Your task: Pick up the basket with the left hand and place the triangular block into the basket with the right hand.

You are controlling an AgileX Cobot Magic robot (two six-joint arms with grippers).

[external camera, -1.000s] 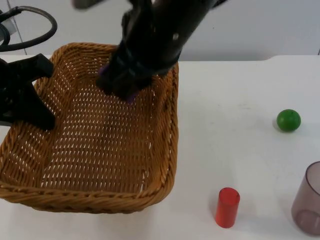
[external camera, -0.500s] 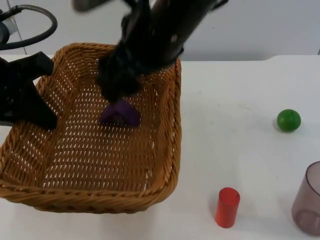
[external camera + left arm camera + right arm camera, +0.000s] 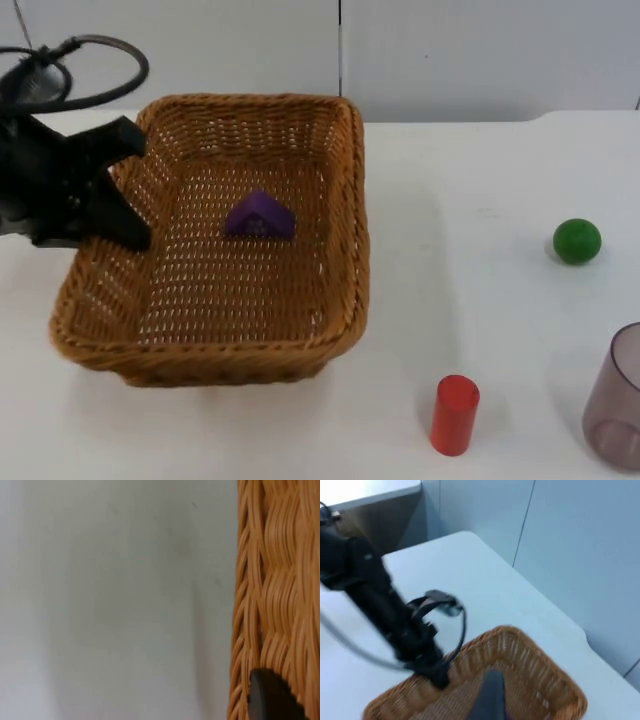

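A brown wicker basket (image 3: 355, 200) stands left of centre in the top view. A purple triangular block (image 3: 260, 215) lies on its floor, toward the far wall. My left gripper (image 3: 125, 190) is shut on the basket's left rim. In the left wrist view, one black fingertip (image 3: 270, 695) rests against the woven wall (image 3: 270, 580). My right gripper (image 3: 489, 700) is raised high above the table. From there it looks down on the basket (image 3: 520, 650) and the left arm (image 3: 385, 615).
A green ball (image 3: 577, 241) lies at the right of the table. A red cylinder (image 3: 455, 413) stands near the front edge, and a translucent purplish cup (image 3: 620, 395) is at the front right corner. The grey partition wall (image 3: 450, 50) closes the back.
The right arm let the purple block fall into the basket and has withdrawn upward out of the top view. The basket has shifted right and looks lower.
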